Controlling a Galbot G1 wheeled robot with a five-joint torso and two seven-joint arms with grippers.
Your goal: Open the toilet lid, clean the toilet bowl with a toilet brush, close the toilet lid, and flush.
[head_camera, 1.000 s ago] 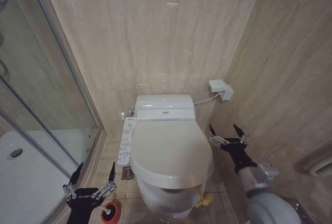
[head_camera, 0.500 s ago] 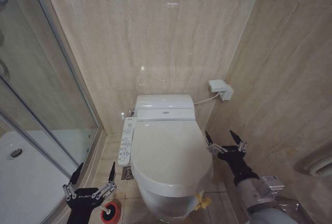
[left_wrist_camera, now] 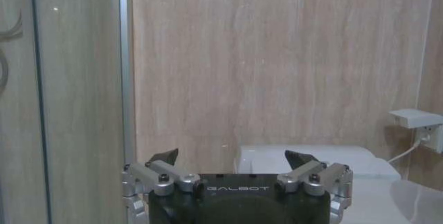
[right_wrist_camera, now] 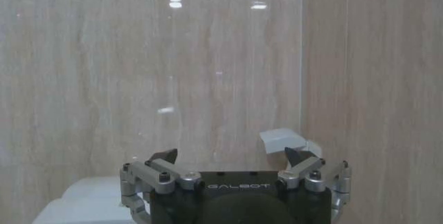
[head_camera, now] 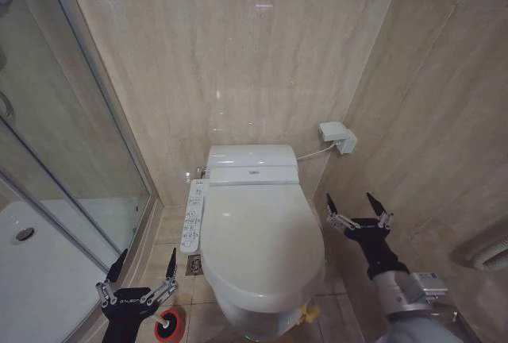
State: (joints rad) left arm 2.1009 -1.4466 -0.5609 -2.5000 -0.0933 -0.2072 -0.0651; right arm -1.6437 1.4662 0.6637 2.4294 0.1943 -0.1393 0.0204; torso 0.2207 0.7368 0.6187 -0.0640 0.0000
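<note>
1. The left hand [head_camera: 144, 270] is hanging low by the shower enclosure's edge, its 2 dark pointed fingers spread wide and holding nothing; the metal linkages and black body are cut off by the head view's lower edge.
2. Just beside it on the tiled floor, the toilet brush [head_camera: 168, 323] is standing in its round red holder, only a thin white stick and part of the red rim showing, the dark head being hidden inside.
3. The toilet bowl [head_camera: 262, 317] is showing as a curved band of white ceramic under the lid's front, its inside being covered; a small yellow strap [head_camera: 309, 310] is dangling at the lid's front right rim.
4. The toilet lid [head_camera: 258, 236] is still coming down, a glossy white plastic oval catching ceiling reflections.
5. The right hand [head_camera: 359, 206] is hovering to the right of the lid, apart from it, its 2 black-tipped fingers splayed wide and empty.
6. A narrow white control panel [head_camera: 191, 216] with small buttons, too small to read, is running along the lid's left side.
7. A white rounded tank housing [head_camera: 252, 155] is sitting behind the lid.
8. A white wall socket [head_camera: 336, 136] is feeding a cable toward the tank, against beige streaked stone tiles [head_camera: 238, 57].
</note>
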